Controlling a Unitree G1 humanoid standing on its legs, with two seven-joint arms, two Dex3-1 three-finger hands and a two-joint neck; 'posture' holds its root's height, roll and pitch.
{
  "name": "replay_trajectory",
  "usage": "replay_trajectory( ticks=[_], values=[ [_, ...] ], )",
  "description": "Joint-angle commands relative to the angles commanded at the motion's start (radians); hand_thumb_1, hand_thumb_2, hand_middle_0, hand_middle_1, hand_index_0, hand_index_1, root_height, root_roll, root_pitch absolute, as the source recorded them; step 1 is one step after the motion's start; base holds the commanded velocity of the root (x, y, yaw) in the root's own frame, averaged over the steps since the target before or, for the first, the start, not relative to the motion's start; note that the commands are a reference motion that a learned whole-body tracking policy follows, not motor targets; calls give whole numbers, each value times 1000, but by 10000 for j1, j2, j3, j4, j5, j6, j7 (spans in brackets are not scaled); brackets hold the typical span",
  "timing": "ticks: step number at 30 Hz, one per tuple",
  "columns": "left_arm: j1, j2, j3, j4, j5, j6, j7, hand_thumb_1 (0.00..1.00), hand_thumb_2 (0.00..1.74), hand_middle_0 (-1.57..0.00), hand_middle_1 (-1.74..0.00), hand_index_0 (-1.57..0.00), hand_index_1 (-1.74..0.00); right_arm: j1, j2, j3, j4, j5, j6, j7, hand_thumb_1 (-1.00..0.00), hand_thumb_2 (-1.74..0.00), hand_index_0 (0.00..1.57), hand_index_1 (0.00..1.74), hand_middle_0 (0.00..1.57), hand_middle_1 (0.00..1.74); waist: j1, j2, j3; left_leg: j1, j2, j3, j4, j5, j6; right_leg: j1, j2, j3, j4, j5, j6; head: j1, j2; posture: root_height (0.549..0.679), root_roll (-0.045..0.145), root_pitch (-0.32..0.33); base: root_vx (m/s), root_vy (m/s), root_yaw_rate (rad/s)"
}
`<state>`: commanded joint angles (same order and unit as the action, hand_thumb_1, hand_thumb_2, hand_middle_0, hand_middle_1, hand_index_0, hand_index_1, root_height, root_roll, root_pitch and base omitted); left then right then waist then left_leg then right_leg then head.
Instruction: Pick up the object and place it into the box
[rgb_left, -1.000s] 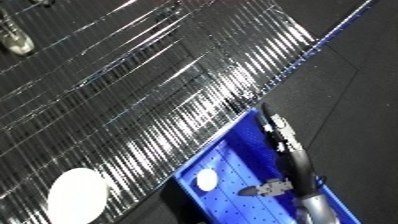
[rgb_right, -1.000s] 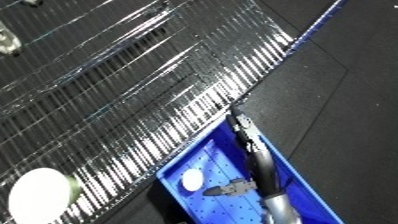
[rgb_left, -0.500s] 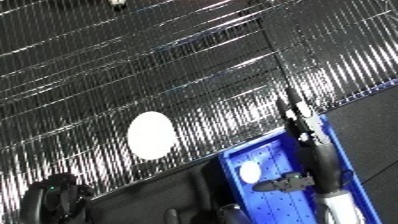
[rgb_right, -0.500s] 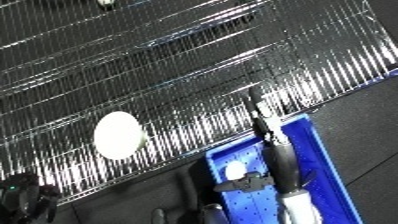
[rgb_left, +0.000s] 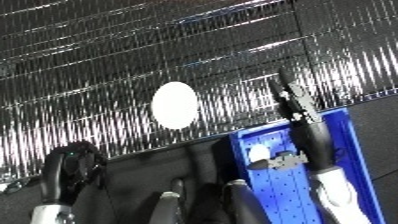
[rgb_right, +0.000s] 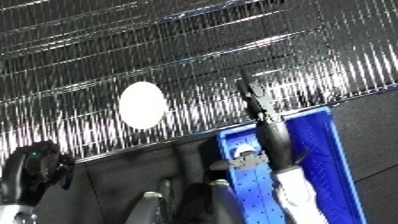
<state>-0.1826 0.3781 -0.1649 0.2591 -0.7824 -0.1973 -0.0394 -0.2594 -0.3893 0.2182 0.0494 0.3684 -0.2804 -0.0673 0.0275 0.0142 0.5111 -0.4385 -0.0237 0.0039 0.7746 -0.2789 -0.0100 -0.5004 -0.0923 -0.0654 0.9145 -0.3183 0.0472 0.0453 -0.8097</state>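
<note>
A white oval object (rgb_left: 175, 104) lies on the shiny ribbed metal table (rgb_left: 107, 60). The blue bin (rgb_left: 342, 150) stands off the table's near edge at the lower right. My right hand (rgb_left: 304, 127) stretches over the bin with straight fingers, their tips reaching over the table right of the white object and apart from it. It holds nothing. Under the hand, a small white piece (rgb_left: 259, 152) shows inside the bin. My left hand (rgb_left: 75, 165) shows as a black rounded shape at the lower left, below the table edge.
Dark floor (rgb_right: 373, 125) lies right of the bin and below the table edge. Dark parts of my own body (rgb_left: 235, 200) rise from the bottom edge between the hands.
The camera has swung, so the whole picture has turned and the white object sits more central. My left hand has come into view at the lower left. The right hand stays over the bin.
</note>
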Motion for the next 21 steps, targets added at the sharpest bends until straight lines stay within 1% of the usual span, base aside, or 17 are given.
replay_trajectory(
  ticks=[3, 9, 15, 18, 21],
  values=[
    [-2, 11, -52, -11, -28, -33, -16, 1000, 1740, -1570, -1740, -1570, -1740, -124, 67, 158, 85, 22, 81, 36, 0, 0, 0, 0, 0, 0, 75, 27, 6, -11, -53, -16, 35, 2, -12, -29, -31, -30, 70, -19, -9, 26, -82, 622, 75, -39, 63, 18, 142],
    [-1, 51, -24, -128, -64, -167, 97, 1000, 1740, -1570, -1740, -1570, -1740, -450, 151, 352, 345, 69, 137, 93, 0, 0, 0, 0, 0, 0, 248, 90, 17, -61, -181, -61, 290, -96, -13, -96, -118, -92, 278, -77, -32, 321, -122, 619, 81, -49, 64, 24, 138],
    [110, 108, 53, -411, -106, -109, 184, 1000, 1740, -1570, -1740, -1570, -1740, -764, 272, 472, 540, 162, 301, 230, 0, 0, 0, 0, 0, 0, 416, 205, 57, -164, -322, -80, 487, -149, -19, -233, -184, -141, 494, -124, -67, 457, -60, 615, 88, -54, 57, 43, 138],
    [238, 118, 53, -527, -205, -28, 190, 1000, 1740, -1570, -1740, -1570, -1740, -853, 375, 503, 651, 281, 333, 287, 0, 0, 0, 0, 0, 0, 498, 273, 82, -245, -418, -78, 625, -191, -4, -332, -221, -147, 602, -136, -90, 604, 39, 613, 92, -55, 52, 52, 137],
    [387, 142, -6, -615, -298, 12, 211, 1000, 1740, -1570, -1740, -1570, -1740, -967, 441, 617, 698, 251, 325, 202, 0, 0, 0, 0, 0, 0, 579, 339, 89, -348, -490, -63, 712, -210, 21, -470, -246, -159, 686, -131, -109, 788, 196, 612, 95, -51, 34, 52, 109]
  ],
)
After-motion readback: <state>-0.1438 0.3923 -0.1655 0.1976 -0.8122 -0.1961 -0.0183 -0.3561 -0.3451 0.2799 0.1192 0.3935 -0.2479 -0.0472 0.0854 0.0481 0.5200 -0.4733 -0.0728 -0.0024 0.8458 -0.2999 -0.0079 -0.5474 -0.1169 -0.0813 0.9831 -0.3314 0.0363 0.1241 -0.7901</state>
